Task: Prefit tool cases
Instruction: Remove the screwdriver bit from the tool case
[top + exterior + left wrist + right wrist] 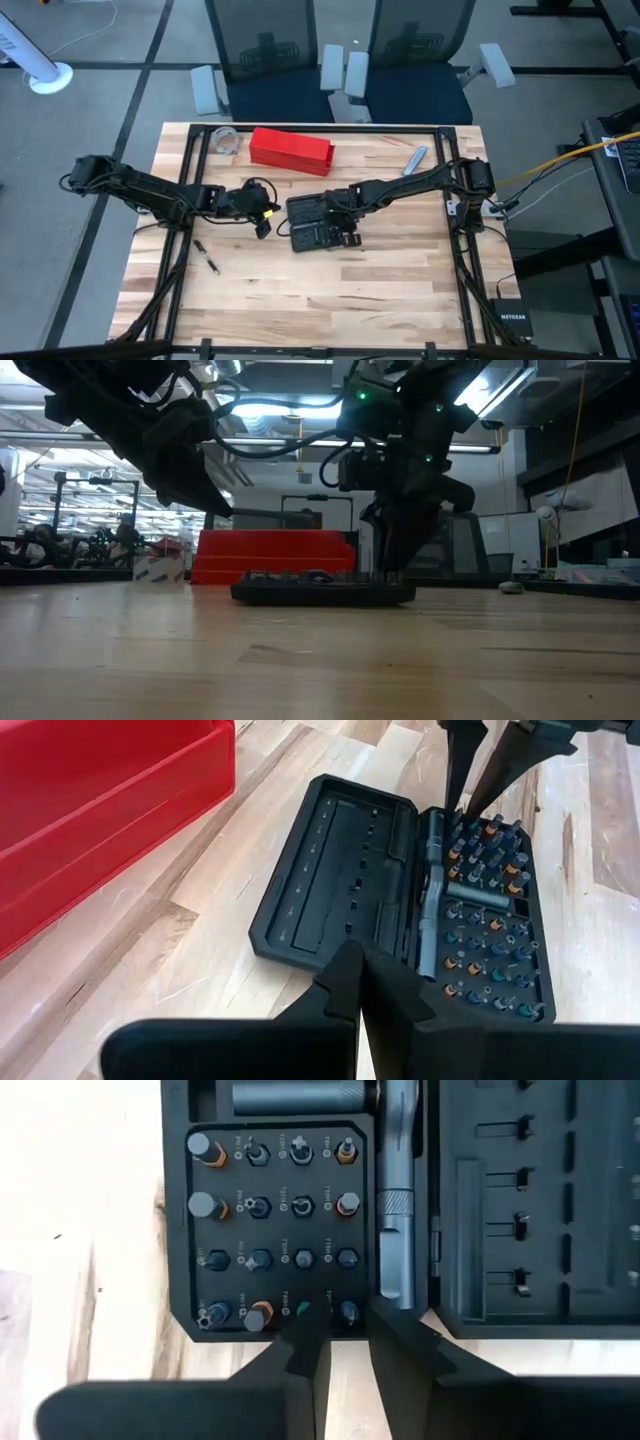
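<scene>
The black tool case (318, 222) lies open and flat at the table's middle. One half (340, 870) is empty and slotted; the other (485, 910) holds a ratchet handle and rows of bits. My right gripper (345, 1340) points steeply down over the bit half, at its outer row. Its fingers stand a little apart on either side of a bit (347, 1312). In the low view its tips (385, 565) reach down to the case (322, 590). My left gripper (264, 226) hangs shut, to the left of the case and above the table, with nothing in it. My right gripper comes from above, slanting, with one finger (300, 1355) and the other (390, 1330) on either side of a bit in the edge row of the case's bit half. I cannot tell whether the fingers touch the bit or the case.
A long red box (290, 150) lies just beyond the case toward the far edge. A clear round thing (226, 140) sits at the far left and a silver tool (415, 160) at the far right. Small dark pieces (207, 255) lie near the left arm. Bare wood covers the near half.
</scene>
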Available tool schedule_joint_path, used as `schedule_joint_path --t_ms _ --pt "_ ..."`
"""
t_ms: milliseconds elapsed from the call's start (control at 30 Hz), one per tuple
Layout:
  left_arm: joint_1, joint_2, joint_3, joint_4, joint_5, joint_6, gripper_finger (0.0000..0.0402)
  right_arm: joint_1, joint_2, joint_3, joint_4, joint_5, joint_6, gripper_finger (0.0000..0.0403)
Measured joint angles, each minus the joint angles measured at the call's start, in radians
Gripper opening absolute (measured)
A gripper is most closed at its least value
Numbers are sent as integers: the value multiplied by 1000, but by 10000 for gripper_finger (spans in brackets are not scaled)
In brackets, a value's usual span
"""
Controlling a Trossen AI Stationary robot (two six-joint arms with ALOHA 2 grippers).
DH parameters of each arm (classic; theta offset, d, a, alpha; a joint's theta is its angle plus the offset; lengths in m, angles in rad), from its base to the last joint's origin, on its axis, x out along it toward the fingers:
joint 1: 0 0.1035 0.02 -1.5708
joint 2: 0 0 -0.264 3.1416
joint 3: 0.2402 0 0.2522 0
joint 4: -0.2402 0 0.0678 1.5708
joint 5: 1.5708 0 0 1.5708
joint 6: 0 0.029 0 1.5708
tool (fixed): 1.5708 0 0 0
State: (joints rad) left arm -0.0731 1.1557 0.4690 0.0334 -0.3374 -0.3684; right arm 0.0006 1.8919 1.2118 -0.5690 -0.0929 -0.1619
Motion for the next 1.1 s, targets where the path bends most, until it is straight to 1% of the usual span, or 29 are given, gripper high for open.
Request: schedule_joint_path --t_ms 167,233,300,333,433,567,733,833,933,1100 --pt "0 0 0 -1 0 1 0 0 2 0 0 -5 -1 65" --pt "0 0 0 0 -3 1 0 0 4 0 0 -4 -1 49" --pt "0 0 0 1 -6 1 0 0 7 1 2 -8 -1 19" --pt "0 0 0 3 -6 1 0 0 7 1 3 -11 -1 11" --pt "0 0 0 18 -6 -7 0 -1 4 1 9 -14 10 7" --pt "-8 -2 7 89 -6 -3 0 -3 -12 0 12 -16 37 3" --pt "-31 9 30 206 5 88 0 -16 -25 0 21 -32 58 1" --pt "-31 54 30 202 43 106 0 -16 -25 0 27 -50 67 1" --pt "-31 129 29 252 91 82 0 -16 -25 0 27 -50 79 1" --pt "-30 295 29 467 151 83 0 -14 -25 0 28 -50 89 0"
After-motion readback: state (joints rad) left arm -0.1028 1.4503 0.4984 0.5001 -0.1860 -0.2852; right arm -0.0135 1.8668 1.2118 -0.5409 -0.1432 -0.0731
